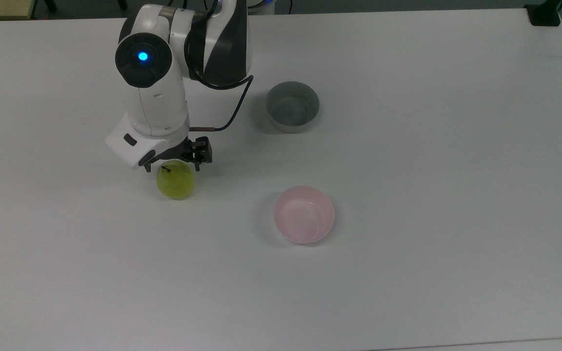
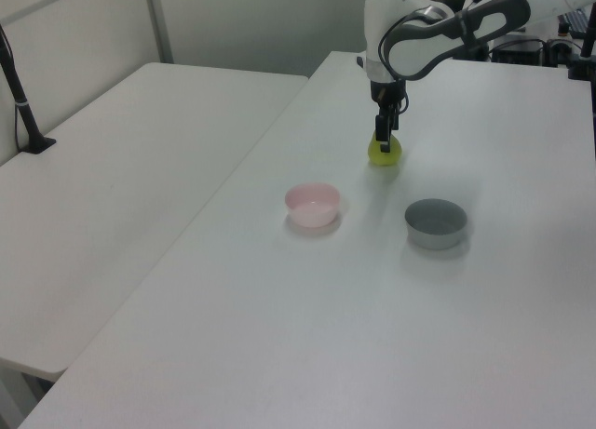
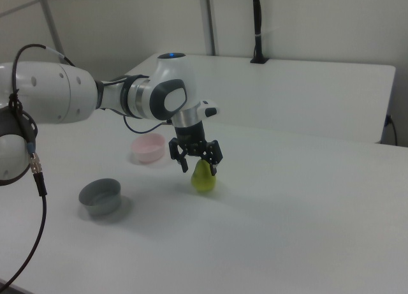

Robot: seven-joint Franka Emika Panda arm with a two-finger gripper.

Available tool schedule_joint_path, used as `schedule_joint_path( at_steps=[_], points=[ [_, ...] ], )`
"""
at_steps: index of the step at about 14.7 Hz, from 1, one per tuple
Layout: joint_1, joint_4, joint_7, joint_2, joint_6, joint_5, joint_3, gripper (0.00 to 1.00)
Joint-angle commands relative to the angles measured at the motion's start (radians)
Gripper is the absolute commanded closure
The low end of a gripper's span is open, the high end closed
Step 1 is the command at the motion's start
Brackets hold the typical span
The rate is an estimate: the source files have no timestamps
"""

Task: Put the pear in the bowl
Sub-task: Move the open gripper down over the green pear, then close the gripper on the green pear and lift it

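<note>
The work surface is a wide white matte table (image 1: 408, 292), with a second white table (image 2: 121, 187) adjoining it on the left view's left. The black two-finger gripper (image 3: 197, 166) on the white robot arm (image 1: 154, 97) points downward, its fingers spread apart, one on each side of the upper part of the small glossy yellow-green pear (image 3: 203, 178); no finger is seen pressing on the fruit. The pear stands upright on the table with its short dark stem (image 1: 165, 169) uppermost, just below the gripper (image 1: 173, 168) in the top view. In the left view the gripper (image 2: 383, 139) overlaps the top of the pear (image 2: 385, 154). The pale pink shallow round bowl (image 1: 304, 214) sits well apart from the pear (image 1: 175, 181), towards the top view's right and slightly lower. The grey straight-sided bowl (image 1: 292, 106) stands above the pink bowl in the top view. A black cable (image 1: 234, 105) loops from the arm to the wrist.
</note>
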Motion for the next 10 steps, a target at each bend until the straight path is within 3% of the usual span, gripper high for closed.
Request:
schedule_joint_path(
  at_steps=[1, 2, 7, 10],
  points=[
    [0.009, 0.006, -0.017, 0.012, 0.053, -0.026, -0.005, 0.0],
    [0.009, 0.006, -0.017, 0.012, 0.053, -0.035, -0.005, 0.0],
    [0.009, 0.003, -0.014, 0.034, 0.078, -0.043, -0.001, 0.21],
    [0.012, 0.003, -0.008, 0.038, 0.079, -0.063, 0.004, 0.5]
  ],
)
